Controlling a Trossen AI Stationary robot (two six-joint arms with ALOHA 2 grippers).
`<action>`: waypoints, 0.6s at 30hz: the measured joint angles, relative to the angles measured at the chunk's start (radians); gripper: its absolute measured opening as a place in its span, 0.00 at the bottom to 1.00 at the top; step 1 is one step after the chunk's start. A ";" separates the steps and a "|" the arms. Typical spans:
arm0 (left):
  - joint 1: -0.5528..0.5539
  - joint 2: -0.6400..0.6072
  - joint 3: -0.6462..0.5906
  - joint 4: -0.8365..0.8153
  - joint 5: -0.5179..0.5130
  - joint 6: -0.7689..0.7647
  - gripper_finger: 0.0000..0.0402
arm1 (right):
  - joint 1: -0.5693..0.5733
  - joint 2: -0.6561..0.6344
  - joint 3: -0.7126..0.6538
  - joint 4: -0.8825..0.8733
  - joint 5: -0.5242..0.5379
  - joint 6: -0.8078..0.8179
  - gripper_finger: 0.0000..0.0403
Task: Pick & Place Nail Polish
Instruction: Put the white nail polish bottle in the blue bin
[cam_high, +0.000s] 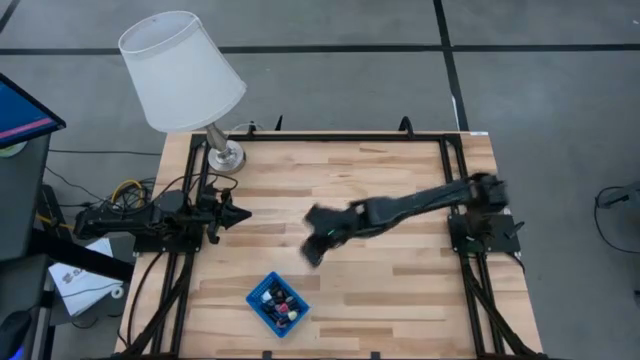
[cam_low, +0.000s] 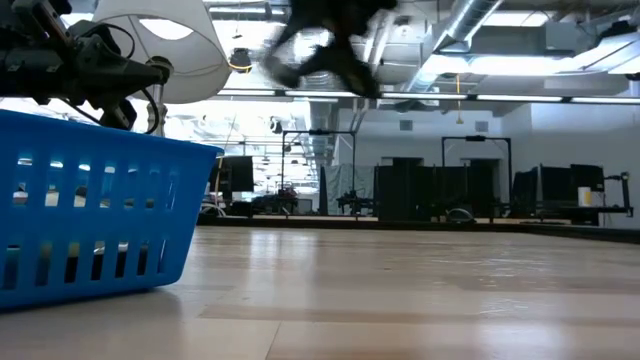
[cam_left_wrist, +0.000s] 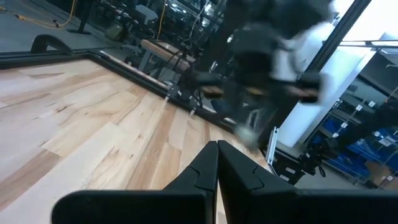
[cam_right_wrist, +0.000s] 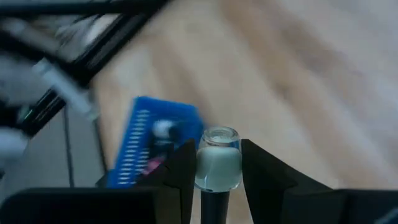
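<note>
Wooden table (cam_high: 400, 280), blurred right hand (cam_right_wrist: 211, 180) gripping pale nail polish bottle (cam_right_wrist: 217, 163), cap hidden

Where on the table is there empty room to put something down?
Bare wood lies between the lamp and the right arm's base, and along the near edge right of the blue tray. The tray is crowded with nail polish bottles. The right gripper hangs over the middle.
</note>
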 joint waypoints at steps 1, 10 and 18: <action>0.000 0.000 0.000 -0.001 0.000 0.000 0.00 | 0.018 0.056 0.071 0.000 -0.019 -0.040 0.24; 0.000 0.000 0.000 0.000 0.000 0.000 0.00 | 0.126 0.438 0.566 -0.133 -0.106 -0.297 0.24; 0.000 0.000 0.000 -0.001 0.000 0.000 0.00 | 0.158 0.628 0.821 -0.333 -0.110 -0.437 0.26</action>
